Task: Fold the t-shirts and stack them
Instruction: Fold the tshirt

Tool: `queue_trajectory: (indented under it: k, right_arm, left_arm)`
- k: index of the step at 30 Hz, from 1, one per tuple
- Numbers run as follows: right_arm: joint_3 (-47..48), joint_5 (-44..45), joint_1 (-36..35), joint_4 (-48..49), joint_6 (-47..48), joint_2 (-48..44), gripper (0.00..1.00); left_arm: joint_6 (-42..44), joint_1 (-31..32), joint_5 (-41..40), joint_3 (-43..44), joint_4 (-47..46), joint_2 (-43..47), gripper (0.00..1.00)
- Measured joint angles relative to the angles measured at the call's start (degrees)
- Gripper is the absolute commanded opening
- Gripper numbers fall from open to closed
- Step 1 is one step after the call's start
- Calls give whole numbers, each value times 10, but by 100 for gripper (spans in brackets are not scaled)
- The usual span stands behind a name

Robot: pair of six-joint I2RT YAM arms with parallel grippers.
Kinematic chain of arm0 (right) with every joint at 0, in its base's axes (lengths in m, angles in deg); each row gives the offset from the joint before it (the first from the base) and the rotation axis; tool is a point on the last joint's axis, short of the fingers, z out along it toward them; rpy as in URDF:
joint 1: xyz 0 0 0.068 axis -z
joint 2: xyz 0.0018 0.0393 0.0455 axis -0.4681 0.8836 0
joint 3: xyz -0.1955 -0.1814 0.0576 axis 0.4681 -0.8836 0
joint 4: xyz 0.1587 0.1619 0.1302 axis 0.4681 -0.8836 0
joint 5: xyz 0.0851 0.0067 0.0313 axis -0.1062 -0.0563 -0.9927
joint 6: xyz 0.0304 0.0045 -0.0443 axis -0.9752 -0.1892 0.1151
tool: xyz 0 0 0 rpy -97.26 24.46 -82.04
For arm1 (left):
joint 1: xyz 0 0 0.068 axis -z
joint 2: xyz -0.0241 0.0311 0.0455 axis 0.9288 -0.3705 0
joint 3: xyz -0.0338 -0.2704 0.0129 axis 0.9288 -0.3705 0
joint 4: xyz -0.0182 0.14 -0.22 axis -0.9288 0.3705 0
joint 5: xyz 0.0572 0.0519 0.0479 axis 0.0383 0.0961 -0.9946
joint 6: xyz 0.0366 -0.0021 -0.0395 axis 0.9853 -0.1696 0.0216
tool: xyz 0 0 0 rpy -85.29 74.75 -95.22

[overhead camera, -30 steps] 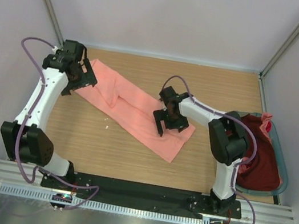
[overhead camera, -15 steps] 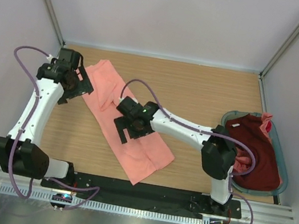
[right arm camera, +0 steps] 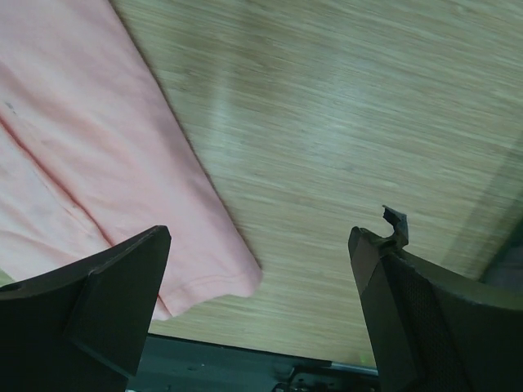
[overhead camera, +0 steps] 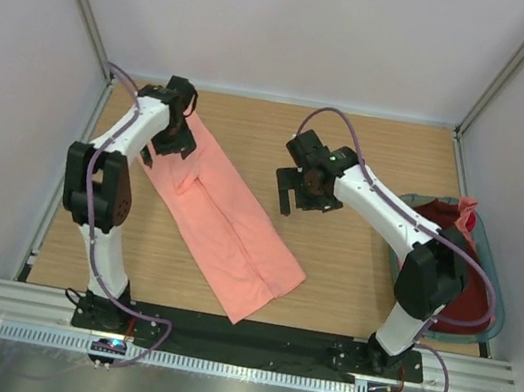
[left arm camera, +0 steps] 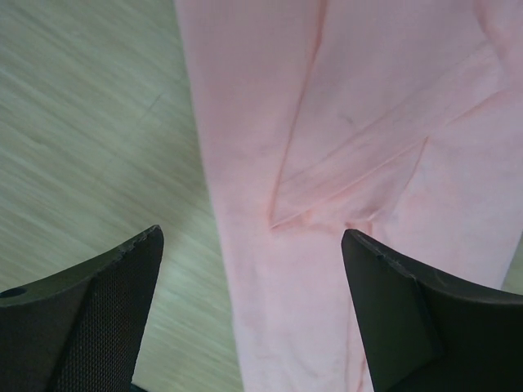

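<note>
A salmon-pink t-shirt (overhead camera: 226, 225), folded into a long strip, lies flat and diagonal from the far left toward the near edge. My left gripper (overhead camera: 168, 139) is open and empty above the strip's far end. In the left wrist view the shirt (left arm camera: 359, 163) with its fold creases lies under the left gripper (left arm camera: 252, 245). My right gripper (overhead camera: 295, 194) is open and empty over bare wood to the right of the strip. The right wrist view shows the shirt's hem corner (right arm camera: 90, 163) between the right gripper's fingers. A dark maroon t-shirt (overhead camera: 458, 292) lies in the basket.
The grey-teal basket (overhead camera: 494, 269) stands at the right edge, with a bit of salmon cloth (overhead camera: 466, 214) at its far corner. Grey walls close in the wooden table (overhead camera: 371, 154) on three sides. The black base rail (overhead camera: 247, 336) runs along the near edge.
The right gripper dragged the shirt's near end toward the front left, let go and moved back up to the right. The left gripper shifted right along the far end and now stands open.
</note>
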Motion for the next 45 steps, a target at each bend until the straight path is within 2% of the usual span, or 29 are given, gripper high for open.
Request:
queue_trajectory:
  k: [4, 10, 13, 17, 21, 25, 30, 35, 40, 45]
  right_arm:
    - [-4, 9, 7, -9, 19, -37, 100]
    - [-22, 1, 13, 3, 34, -71, 100]
    - [-33, -11, 17, 14, 40, -70, 99]
    - [-38, -43, 23, 29, 49, -61, 93]
    - [-34, -82, 30, 39, 52, -35, 90]
    - [-32, -123, 37, 45, 53, 0, 86]
    - [-31, -171, 56, 50, 52, 30, 79]
    - [-1, -181, 60, 48, 60, 78, 80]
    - [55, -176, 25, 49, 67, 126, 81]
    - [124, -156, -47, 47, 72, 175, 82]
  left_arm:
    - [-42, 29, -3, 32, -12, -75, 91]
    - [-77, 33, 14, 45, -20, -160, 91]
    - [-62, 30, 18, 118, 3, -205, 91]
    - [-24, 24, 17, 221, 19, -266, 91]
    - [19, 10, 26, 281, 21, -301, 90]
    - [60, -3, 31, 277, 0, -299, 92]
    - [90, -7, 26, 215, -20, -256, 97]
    - [99, -7, 25, 191, -12, -197, 100]
    - [99, -8, 25, 207, -10, -125, 99]
    - [88, -8, 26, 271, -12, -160, 94]
